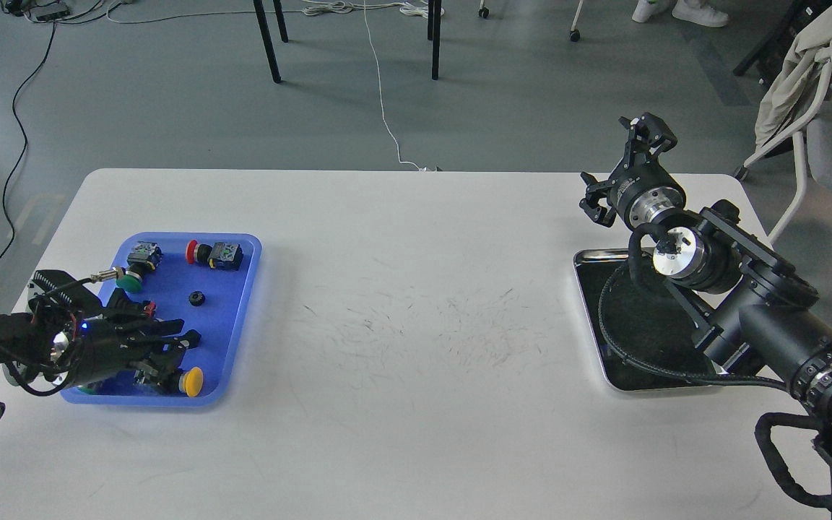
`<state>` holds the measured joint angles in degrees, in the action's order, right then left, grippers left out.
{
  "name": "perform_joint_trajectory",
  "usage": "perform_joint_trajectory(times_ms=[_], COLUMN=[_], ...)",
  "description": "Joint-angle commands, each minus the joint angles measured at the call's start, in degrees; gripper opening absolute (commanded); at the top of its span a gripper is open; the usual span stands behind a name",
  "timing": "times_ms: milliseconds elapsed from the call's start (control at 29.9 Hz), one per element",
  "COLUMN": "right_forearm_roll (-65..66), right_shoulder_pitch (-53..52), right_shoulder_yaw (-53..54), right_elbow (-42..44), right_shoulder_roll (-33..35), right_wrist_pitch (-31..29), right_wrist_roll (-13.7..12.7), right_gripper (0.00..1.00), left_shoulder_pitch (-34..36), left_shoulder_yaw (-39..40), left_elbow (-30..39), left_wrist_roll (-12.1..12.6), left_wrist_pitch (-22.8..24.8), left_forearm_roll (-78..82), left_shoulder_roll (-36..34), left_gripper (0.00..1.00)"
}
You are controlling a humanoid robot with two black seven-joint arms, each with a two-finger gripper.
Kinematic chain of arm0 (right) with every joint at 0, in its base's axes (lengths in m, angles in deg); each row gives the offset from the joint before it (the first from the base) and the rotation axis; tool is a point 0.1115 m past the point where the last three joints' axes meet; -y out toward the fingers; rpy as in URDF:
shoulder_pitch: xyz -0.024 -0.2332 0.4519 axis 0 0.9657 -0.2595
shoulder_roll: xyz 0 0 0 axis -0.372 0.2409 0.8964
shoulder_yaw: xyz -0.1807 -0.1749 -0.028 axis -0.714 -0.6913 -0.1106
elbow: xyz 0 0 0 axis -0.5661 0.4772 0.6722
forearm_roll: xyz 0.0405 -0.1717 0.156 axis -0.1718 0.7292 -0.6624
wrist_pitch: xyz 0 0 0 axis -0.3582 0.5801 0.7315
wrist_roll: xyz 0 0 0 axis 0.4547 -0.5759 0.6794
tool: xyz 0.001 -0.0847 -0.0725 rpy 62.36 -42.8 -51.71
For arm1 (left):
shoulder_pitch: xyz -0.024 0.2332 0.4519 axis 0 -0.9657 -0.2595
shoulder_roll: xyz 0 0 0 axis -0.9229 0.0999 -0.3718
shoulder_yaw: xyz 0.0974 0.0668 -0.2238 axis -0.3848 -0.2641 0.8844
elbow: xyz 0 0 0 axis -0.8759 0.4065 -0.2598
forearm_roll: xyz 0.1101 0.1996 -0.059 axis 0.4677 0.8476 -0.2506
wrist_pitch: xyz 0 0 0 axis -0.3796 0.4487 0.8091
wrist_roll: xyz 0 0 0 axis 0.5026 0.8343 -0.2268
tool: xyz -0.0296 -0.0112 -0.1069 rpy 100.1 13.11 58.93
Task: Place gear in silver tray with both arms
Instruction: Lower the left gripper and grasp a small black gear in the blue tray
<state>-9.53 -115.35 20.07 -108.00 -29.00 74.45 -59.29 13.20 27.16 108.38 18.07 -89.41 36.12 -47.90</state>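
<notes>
The small black toothed gear [196, 297] lies loose on the floor of the blue plastic tray [243, 307] at the left of the white tabletop [416, 347], about mid-tray and clear of the other parts. The left gripper [170, 350] hangs low over the near half of that same tray, so the gear sits just beyond its fingers [188, 338], further from me and a little to the right. The gear is round, so it offers no long axis to line up with; I judge any approach angle would serve. The left fingers look slightly parted with nothing between them, though they are dark against dark parts and I cannot tell their spread for certain. The left arm is by far the nearer one to the gear.

The right gripper [622, 170] is raised above the far right of the tabletop, beyond the rectangular shiny silver tray [589, 318], with its black claw fingers [647, 130] spread wide and empty. The gear and the silver tray are well apart, the whole bare middle of the tabletop between them.

Besides the gear, the blue tray carries a red push-button switch [203, 253], a green-capped button [127, 282] and a yellow-capped button [192, 380], the last just beside the left fingers. The silver tray's dark mirror bottom shows nothing lying in it, though the right arm covers part of it
</notes>
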Motion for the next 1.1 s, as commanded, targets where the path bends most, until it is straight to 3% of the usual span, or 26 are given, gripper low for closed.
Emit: perform_joint_trajectory(times_ms=[0,602,903,1070], right_forearm_roll=[0.0,0.0,0.0,0.0], right_shoulder_pitch=[0.0,0.1,0.1,0.2], right_shoulder_yaw=[0.0,-0.1,-0.2,-0.2], right_elbow=[0.0,0.1,0.1,0.2], right_shoulder_roll=[0.0,0.0,0.0,0.0], right_wrist_pitch=[0.0,0.0,0.0,0.0], right_wrist_roll=[0.0,0.0,0.0,0.0], right_gripper=[0.99,0.99,0.99,0.99], left_shoulder_pitch=[-0.2,-0.3,0.4,2.6], left_shoulder_yaw=[0.0,0.0,0.2,0.9], left_elbow=[0.1,0.3,3.1,8.6], left_wrist_roll=[0.0,0.0,0.0,0.0], left_wrist_pitch=[0.0,0.0,0.5,4.3], left_forearm_roll=[0.1,2.5,1.5,-1.6], left_shoulder_roll=[0.1,-0.1,-2.6,-5.7], left_gripper=[0.36,0.11,0.08,0.08])
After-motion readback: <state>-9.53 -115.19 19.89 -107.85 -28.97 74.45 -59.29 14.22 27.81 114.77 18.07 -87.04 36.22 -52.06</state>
